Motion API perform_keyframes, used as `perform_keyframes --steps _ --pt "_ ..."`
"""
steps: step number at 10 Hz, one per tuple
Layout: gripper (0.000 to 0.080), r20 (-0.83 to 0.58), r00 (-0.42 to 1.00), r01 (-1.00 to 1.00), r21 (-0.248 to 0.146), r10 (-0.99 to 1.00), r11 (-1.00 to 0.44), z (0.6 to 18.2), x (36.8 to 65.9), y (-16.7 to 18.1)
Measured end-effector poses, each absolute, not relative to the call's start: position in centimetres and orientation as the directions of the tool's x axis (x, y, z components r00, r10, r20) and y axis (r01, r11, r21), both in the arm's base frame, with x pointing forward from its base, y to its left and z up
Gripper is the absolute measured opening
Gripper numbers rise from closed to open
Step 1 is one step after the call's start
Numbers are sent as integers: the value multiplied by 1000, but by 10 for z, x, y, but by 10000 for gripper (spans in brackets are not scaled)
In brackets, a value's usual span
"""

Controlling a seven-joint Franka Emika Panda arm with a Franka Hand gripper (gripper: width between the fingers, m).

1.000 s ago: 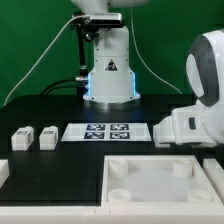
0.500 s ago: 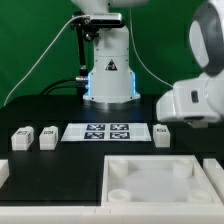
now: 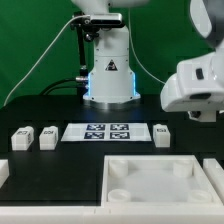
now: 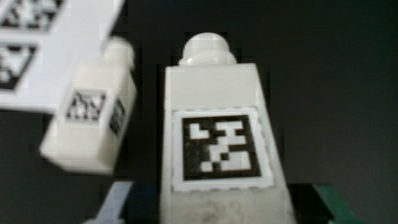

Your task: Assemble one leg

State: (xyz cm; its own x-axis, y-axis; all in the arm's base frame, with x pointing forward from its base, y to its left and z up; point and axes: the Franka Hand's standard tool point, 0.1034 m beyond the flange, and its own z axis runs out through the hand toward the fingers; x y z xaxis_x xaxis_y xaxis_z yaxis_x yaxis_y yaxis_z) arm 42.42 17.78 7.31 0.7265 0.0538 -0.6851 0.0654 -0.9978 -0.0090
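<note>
Leg (image 4: 217, 130) in tool (image 4: 222, 206), arm (image 3: 196, 84) aloft

My base (image 3: 108, 75) was a white tapered column bearing a black triangular label (image 3: 110, 66), with a blue glow (image 3: 88, 92) at its foot. Black cables (image 3: 40, 60) ran from it. My upper link (image 3: 200, 85) was a rounded white shell. My gripper (image 4: 222, 205) had dark fingers (image 4: 121, 203).
</note>
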Motion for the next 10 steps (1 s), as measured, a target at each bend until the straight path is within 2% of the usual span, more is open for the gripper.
perform_keyframes --steps 1,2,3,4,5,8,10 --pt "294 -588 807 59 -13 55 -998 77 422 176" --pt "294 -524 846 88 -40 96 -995 77 422 167" --pt "294 -467 876 106 -58 120 -993 84 427 151" --pt "294 -335 930 131 -73 148 -989 96 439 131" --pt "294 -263 952 141 -72 156 -987 108 437 111" --pt "294 69 980 192 -42 189 -981 123 461 59" --pt "294 65 981 186 -43 183 -982 120 457 62"
